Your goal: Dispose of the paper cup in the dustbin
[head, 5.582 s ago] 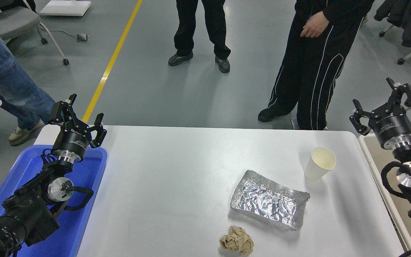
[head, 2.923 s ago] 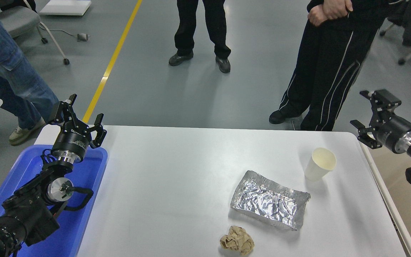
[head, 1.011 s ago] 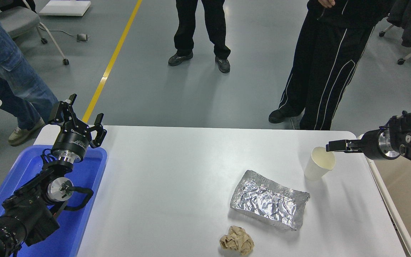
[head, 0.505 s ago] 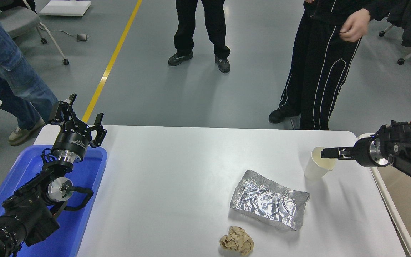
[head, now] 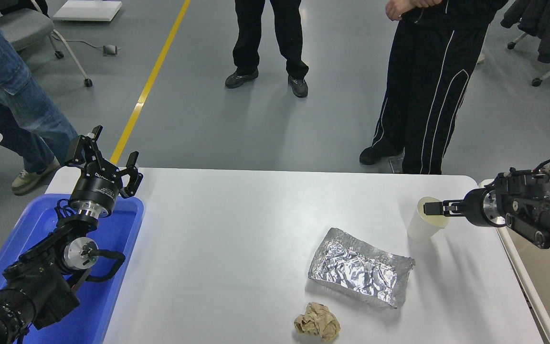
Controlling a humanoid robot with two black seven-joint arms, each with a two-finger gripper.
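Three loose items sit on the white table (head: 237, 248), all in its right half. The paper cup (head: 424, 225) stands upright near the right edge, toward the far right corner, its open mouth up. The foil packet (head: 360, 267) lies flat just inward of it, closer to the near edge, and the crumpled brown paper ball (head: 317, 322) rests by the near edge, apart from the packet.

The right gripper (head: 431, 208) reaches in from the right edge, its black fingers pointing steeply down over the mouth of the cup at rim height. From this angle the fingers show as one thin dark bar over the rim, and I cannot tell whether they are spread or pressed onto the cup wall. The cup's base is on the table surface.

The dustbin (head: 504, 238) stands just off the right edge of the table, its pale rim running along that edge, with the right arm passing over its far end. The blue bin (head: 122, 267) sits off the left edge. The left gripper (head: 105, 155) is parked above the blue bin near the far left corner, pointing up and away with its fingers spread apart and nothing between them.

Three people stand beyond the far edge; only legs and one pair of hands show.
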